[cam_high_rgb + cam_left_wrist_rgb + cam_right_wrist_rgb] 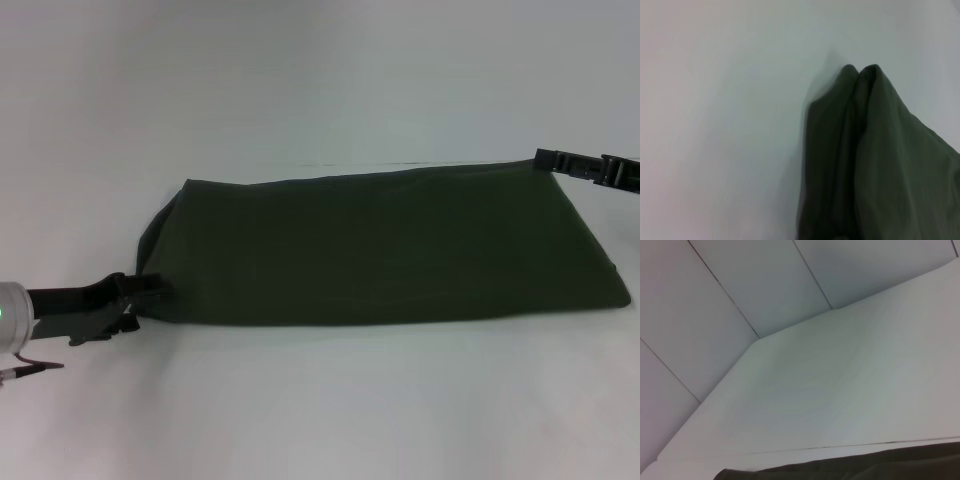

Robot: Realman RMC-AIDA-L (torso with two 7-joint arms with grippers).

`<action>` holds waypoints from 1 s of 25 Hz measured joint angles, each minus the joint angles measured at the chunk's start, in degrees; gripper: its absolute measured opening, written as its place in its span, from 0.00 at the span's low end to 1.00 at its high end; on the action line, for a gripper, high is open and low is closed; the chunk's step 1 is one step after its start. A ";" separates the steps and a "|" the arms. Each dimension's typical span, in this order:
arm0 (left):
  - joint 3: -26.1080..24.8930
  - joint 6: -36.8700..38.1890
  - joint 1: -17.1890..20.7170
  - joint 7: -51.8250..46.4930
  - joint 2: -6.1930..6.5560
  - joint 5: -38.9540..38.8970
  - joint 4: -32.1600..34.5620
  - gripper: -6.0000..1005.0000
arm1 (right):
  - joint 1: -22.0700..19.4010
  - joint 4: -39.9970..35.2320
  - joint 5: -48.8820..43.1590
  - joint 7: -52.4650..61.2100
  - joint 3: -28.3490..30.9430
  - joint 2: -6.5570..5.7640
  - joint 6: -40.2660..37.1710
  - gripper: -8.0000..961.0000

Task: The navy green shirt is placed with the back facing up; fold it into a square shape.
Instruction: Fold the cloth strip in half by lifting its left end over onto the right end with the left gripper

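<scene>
The navy green shirt point(380, 245) lies across the table point(320, 90) as a long, dark olive band folded over on itself. My left gripper point(150, 287) comes in low from the left and is shut on the shirt's left end near the front corner. In the left wrist view the shirt point(875, 165) rises in bunched folds toward the camera. My right gripper point(548, 158) reaches in from the right edge and meets the shirt's far right corner. The right wrist view shows only a strip of the shirt point(865, 465).
The white table top point(330, 400) stretches bare in front of and behind the shirt. Its far edge meets pale wall panels point(765, 280) in the right wrist view. A thin dark cable end point(30, 368) hangs below the left arm.
</scene>
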 joint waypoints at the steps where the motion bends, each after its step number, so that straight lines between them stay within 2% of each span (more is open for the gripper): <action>1: 0.04 0.02 0.02 0.00 -0.07 0.00 -0.08 0.78 | 0.00 0.00 0.00 0.00 0.00 0.00 0.00 0.95; 25: 1.51 -4.79 -1.42 0.01 -0.45 0.01 -2.31 0.78 | 0.09 0.00 0.58 0.00 0.00 -0.09 0.44 0.95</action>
